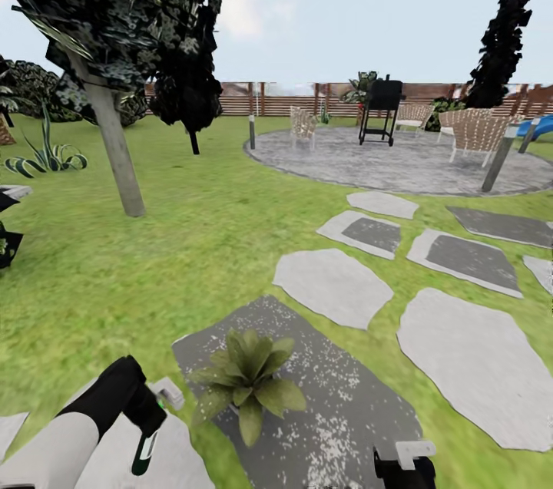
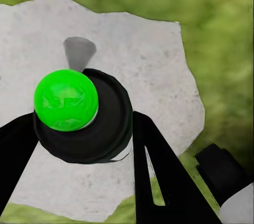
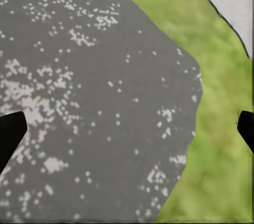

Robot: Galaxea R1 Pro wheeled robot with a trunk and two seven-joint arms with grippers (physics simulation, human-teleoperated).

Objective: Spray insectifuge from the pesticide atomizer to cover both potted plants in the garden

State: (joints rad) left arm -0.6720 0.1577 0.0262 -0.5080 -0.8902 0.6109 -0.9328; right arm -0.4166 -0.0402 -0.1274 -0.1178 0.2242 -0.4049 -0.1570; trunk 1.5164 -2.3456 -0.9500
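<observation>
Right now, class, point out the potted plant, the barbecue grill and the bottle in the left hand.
potted plant (image 1: pixel 247 381): head view, middle of the leaf rosette.
barbecue grill (image 1: pixel 383 96): head view, its black body.
bottle (image 2: pixel 66 100): left wrist view, its green top.
left hand (image 2: pixel 84 145): left wrist view, shut on the bottle.

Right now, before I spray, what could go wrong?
The left gripper holds the bottle over the pale slab, not over the plant, so spray would likely miss the leaves. The plant stands close by, so the arm might brush it when swinging across.
</observation>
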